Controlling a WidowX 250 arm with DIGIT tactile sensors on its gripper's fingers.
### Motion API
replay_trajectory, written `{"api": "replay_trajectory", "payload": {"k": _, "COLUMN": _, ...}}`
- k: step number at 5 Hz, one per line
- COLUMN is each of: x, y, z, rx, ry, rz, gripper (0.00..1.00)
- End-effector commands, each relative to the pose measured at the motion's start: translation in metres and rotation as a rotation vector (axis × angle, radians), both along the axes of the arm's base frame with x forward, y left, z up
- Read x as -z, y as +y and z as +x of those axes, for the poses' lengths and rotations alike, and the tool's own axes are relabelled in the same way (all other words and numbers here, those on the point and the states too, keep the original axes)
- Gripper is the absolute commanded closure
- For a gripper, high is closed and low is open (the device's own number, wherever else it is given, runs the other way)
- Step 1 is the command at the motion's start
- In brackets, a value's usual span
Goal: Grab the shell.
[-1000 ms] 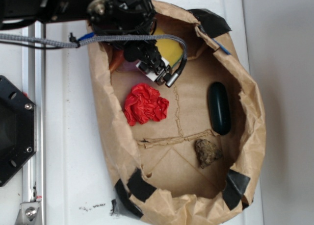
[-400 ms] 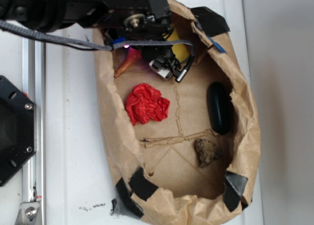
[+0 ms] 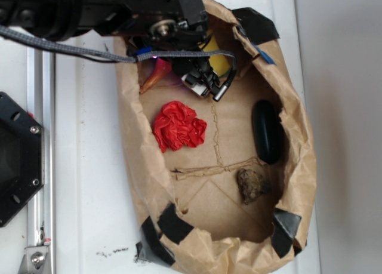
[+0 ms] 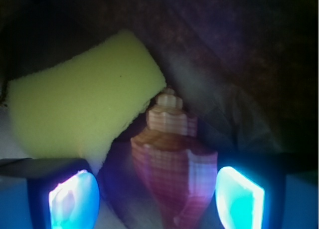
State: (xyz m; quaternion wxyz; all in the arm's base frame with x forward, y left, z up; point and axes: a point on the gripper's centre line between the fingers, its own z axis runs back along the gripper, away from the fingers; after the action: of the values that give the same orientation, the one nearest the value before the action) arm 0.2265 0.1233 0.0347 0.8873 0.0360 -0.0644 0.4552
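Tool (image 4: 157,196) spread apart, I see, with one glowing pad (image 4: 75,199) on each side of the shell (image 4: 172,164) and neither touching it. From the wrist view the shell's long axis runs straight away from me, its stepped spire pointing forward against the yellow sponge (image 4: 79,104). Overhead, the shell (image 3: 154,76) lies in the top corner of the brown paper bag (image 3: 134,148), its narrow tail sticking out toward the bag wall.

Inside the paper bag (image 3: 304,154) on the worktop (image 3: 89,166), the shell (image 4: 172,161) lies between the hand's (image 4: 157,196) two fingers, with the sponge (image 4: 79,109) touching its tip. The crumpled cloth (image 3: 178,126) sits mid-bag, the oblong case (image 3: 266,131) to its right, the rock (image 3: 252,185) below.
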Motion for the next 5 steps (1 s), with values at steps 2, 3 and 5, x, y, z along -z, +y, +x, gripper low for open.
{"api": "replay_trajectory", "payload": {"k": 2, "x": 0.006, "y": 0.003, "z": 0.006, "rx": 0.276, "ry": 0.048, "rz": 0.023, "gripper": 0.0}}
{"api": "replay_trajectory", "payload": {"k": 3, "x": 0.009, "y": 0.008, "z": 0.017, "rx": 0.401, "ry": 0.061, "rz": 0.015, "gripper": 0.0}}
{"api": "replay_trajectory", "payload": {"k": 5, "x": 0.008, "y": 0.01, "z": 0.016, "rx": 0.431, "ry": 0.072, "rz": 0.014, "gripper": 0.49}}
